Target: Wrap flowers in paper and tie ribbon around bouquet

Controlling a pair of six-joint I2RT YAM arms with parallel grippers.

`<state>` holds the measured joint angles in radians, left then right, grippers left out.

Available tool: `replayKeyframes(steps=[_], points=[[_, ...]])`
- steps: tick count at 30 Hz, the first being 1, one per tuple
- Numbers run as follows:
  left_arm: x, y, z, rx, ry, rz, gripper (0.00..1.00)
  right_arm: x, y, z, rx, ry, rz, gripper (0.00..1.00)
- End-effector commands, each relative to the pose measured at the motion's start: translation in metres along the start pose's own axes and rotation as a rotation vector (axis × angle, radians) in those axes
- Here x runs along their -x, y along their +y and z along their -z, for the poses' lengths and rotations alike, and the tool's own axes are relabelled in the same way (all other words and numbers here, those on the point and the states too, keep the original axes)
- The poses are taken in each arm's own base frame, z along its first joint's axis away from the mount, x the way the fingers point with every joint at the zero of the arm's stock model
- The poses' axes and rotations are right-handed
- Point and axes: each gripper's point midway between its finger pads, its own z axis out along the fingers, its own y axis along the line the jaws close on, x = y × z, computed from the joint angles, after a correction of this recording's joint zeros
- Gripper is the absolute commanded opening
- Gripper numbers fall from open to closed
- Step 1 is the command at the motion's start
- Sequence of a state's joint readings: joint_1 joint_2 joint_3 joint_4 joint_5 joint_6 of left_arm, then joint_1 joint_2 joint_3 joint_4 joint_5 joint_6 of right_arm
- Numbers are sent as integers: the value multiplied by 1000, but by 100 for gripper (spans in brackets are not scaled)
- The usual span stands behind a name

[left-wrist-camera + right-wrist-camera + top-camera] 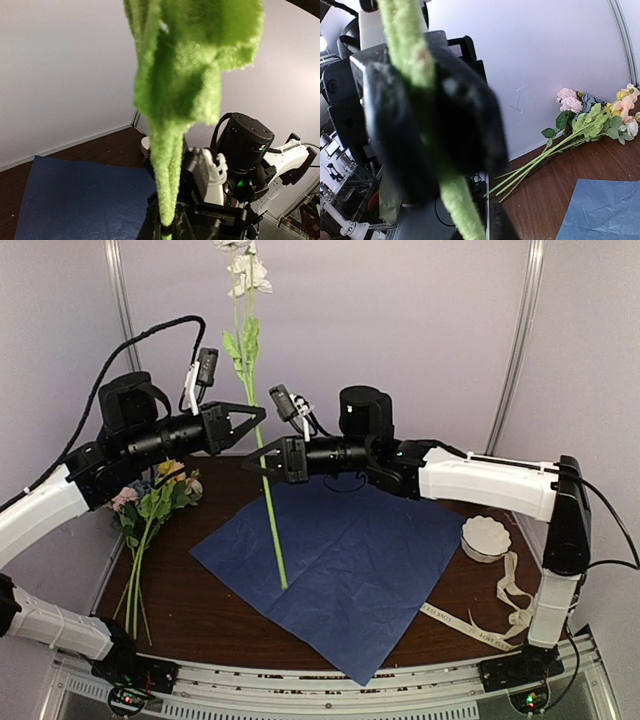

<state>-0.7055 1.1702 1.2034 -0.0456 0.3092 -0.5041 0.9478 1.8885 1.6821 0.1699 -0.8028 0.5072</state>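
Observation:
One long-stemmed white flower stands upright, its stem foot hanging in the air above the dark navy paper spread on the table. My left gripper is shut on that stem just below the leaves; in the left wrist view the fuzzy green stem rises out of its jaws. Just beneath it, my right gripper is closed round the same stem, which fills the right wrist view. The other flowers lie at the table's left. The cream ribbon lies loose at the right.
A white scalloped bowl sits right of the paper, near the ribbon. The bunch's stems point toward the near-left edge. Grey walls and metal posts close in the back of the table.

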Motion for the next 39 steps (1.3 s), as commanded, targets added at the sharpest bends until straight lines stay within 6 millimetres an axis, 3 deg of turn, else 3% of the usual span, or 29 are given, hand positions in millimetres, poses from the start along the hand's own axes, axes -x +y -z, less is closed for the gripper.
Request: replayKeyframes(steps=[1,4,5,7,9,15,20,24,27,32,35,39], points=[[43,-11,11,9,-125,-43,0,23,-11,30,-80,-92,-69,0],[31,40,22,298,-46,-8,64,9,-74,59,-315,-69,-224,0],[20,62,29,401,13,16,71,-3,-99,72,-410,-44,-275,0],[-7,103,44,547,125,91,73,-37,-146,98,-581,25,-367,0],[-33,136,59,615,203,160,73,-69,-178,112,-639,100,-445,0],[-101,222,128,915,338,270,73,-139,-233,146,-815,368,-504,0],[-144,261,174,1067,427,336,73,-171,-254,157,-870,434,-547,0],[-170,291,208,1176,498,406,73,-176,-269,174,-906,421,-597,35],[-184,309,216,1218,551,424,71,-162,-266,188,-973,411,-533,44],[-188,342,226,1340,617,376,52,-141,-246,209,-1037,407,-434,46],[-193,359,233,1416,704,341,41,-140,-236,214,-1029,416,-409,46],[-203,376,234,1449,780,323,38,-147,-230,218,-1021,433,-408,47]])
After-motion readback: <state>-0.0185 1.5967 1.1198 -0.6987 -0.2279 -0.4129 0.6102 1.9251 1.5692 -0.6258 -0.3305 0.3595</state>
